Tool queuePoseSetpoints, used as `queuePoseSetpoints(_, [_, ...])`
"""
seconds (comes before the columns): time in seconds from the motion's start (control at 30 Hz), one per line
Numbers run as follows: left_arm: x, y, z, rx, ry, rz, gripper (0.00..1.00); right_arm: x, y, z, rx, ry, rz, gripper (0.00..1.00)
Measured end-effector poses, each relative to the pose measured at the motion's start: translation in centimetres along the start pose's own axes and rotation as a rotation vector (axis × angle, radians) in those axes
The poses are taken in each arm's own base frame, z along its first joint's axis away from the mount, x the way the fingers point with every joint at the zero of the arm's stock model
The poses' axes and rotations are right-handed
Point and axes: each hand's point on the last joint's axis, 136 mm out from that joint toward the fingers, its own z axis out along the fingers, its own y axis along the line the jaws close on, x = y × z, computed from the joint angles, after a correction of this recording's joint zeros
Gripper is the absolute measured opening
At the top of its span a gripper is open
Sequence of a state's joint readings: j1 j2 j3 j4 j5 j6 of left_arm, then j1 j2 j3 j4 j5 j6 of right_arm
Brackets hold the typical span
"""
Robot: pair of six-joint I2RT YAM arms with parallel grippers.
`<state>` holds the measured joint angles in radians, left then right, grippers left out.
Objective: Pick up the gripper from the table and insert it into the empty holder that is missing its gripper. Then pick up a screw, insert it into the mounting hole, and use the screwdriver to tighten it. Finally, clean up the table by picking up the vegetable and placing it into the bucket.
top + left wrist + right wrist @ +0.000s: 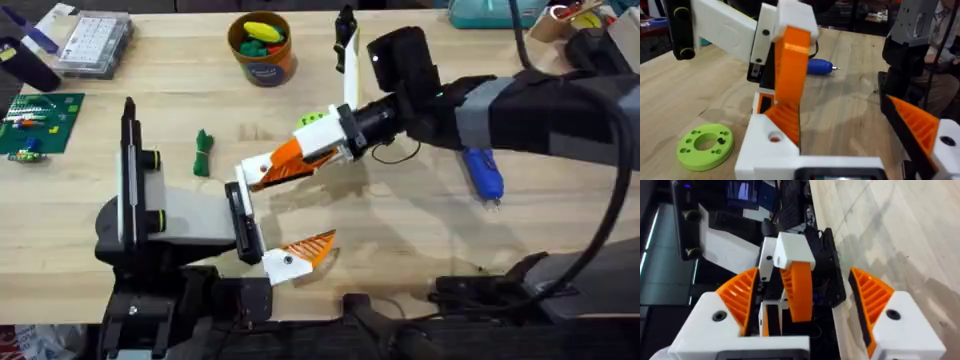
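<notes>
Seat the loose gripper finger (799, 280) squarely into the holder (243, 222) before you release. Your right gripper (805, 297) has its jaws spread, nothing lying between them; the left gripper (280, 252) is open and holds nothing.

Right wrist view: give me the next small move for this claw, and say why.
Probably hold off closing the right claw on the white-and-orange gripper piece. The piece stands upright beyond the claw's orange ribbed pads and is the left gripper's own finger, so the claw isn't lined up on a loose piece and has no grip.
</notes>
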<state>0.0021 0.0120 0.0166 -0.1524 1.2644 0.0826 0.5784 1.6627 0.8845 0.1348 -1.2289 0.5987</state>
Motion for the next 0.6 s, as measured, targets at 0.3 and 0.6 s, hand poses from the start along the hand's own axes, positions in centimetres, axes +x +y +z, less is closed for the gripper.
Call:
queuePoseSetpoints(0.3, [0.0,0.0,0.0,0.0,0.0,0.0,0.988,-1.2,-0.6,-2.1,0.003,-0.054,0.013,0.987])
queuePoseSetpoints(0.6, [0.0,0.0,0.0,0.0,0.0,0.0,0.987,-2.2,-0.8,-4.6,-0.015,-0.103,0.016,0.987])
